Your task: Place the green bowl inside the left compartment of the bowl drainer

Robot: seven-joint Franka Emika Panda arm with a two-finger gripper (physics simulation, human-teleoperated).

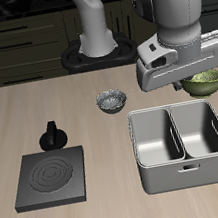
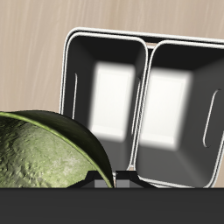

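Note:
The green bowl hangs tilted in the air just behind the back rim of the bowl drainer. My gripper is shut on the bowl's rim, and the hand's grey body hides most of the fingers. In the wrist view the green bowl looms close, its mottled olive surface covering part of one well. Beyond it lies the bowl drainer, a grey tub whose middle wall splits it into two deep wells, both with nothing in them.
A grey-and-white patterned bowl sits behind the drainer's far corner. A flat black burner plate lies near the front edge, with a small black knob behind it. The robot's base stands at the back.

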